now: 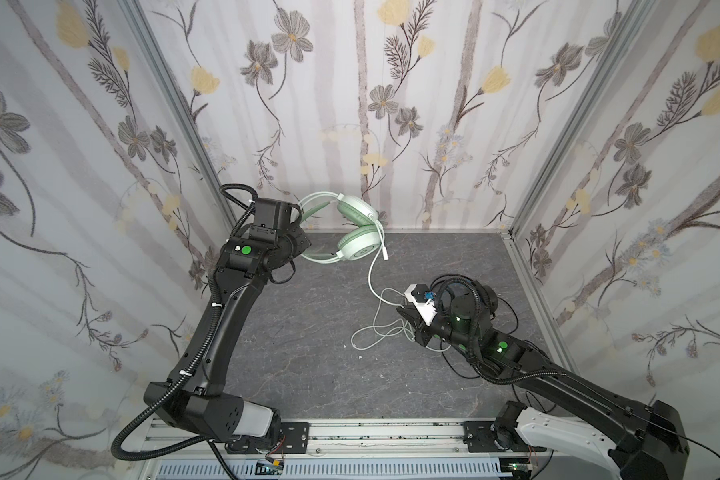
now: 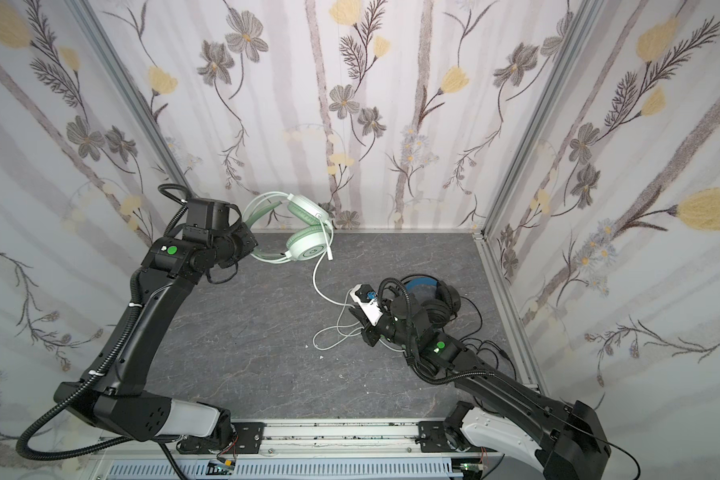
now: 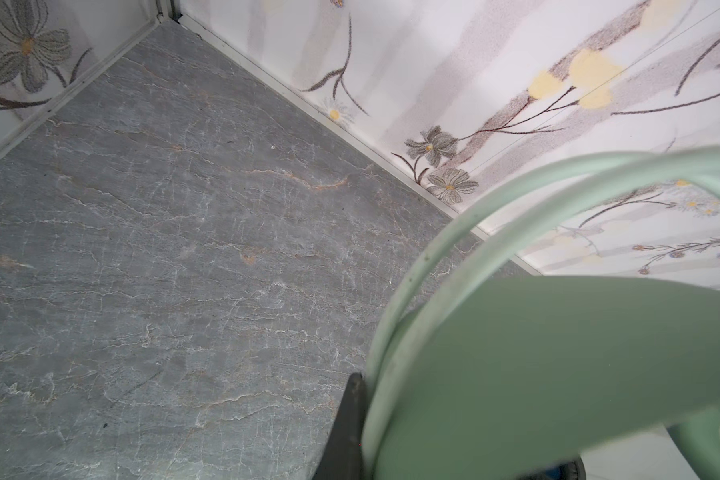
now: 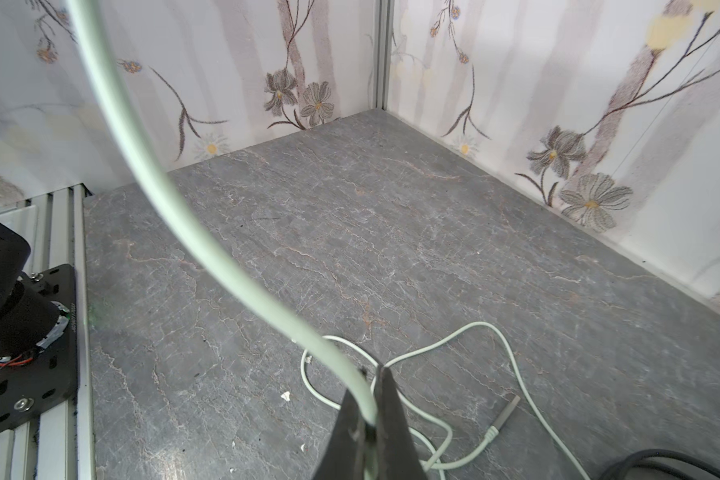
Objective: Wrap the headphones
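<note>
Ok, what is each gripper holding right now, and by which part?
Left gripper: the mint green headphones, by the headband. Right gripper: their whitish cable, pinched partway along.

Black arms [image 1: 242,303], white shoulder covers [image 1: 258,419], ribbed black conduits [image 1: 119,440], green dots [image 1: 246,249].

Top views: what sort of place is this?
Probably a robot test cell, not a home: floral-papered panels in aluminium framing box in a grey stone-look tabletop, with a slotted mounting rail along its front.
</note>
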You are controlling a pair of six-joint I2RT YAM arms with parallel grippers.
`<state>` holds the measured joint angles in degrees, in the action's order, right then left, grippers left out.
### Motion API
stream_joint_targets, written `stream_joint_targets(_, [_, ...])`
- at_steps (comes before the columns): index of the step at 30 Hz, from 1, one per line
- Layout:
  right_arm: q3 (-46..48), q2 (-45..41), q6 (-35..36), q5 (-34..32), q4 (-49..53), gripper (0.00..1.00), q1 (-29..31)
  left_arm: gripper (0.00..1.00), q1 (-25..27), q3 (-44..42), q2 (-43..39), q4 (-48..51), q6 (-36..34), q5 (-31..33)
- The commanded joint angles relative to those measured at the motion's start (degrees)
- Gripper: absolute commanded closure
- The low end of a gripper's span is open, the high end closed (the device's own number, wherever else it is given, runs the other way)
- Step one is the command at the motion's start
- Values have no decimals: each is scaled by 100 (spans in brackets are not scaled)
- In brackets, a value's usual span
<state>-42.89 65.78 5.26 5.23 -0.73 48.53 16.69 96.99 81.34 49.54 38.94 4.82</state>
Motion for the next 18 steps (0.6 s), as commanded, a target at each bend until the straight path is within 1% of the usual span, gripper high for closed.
stream_joint_targets(1, [-603, -77, 490, -647, 853, 100, 173, 100, 154, -159, -42, -638, -287, 362])
stream_joint_targets(5, [-1520, 109, 762, -957, 1457, 100, 175, 100, 446, -242, -6, -590, -925, 813])
stream_joint_targets(9, [-2465, 515, 1144, -1243, 2115, 100, 177, 100, 731, -222, 58, -467, -1551, 1162])
stream_joint_targets(14, [-3360, 1031, 1506, -1773, 2494, 100, 170, 100, 1071, -363, -51, -562, -2252, 1004])
stream_joint_targets(18, [-3869, 1378, 1525, -2057, 2498, 100, 47, 100, 1231, -514, -208, -513, -2583, 812])
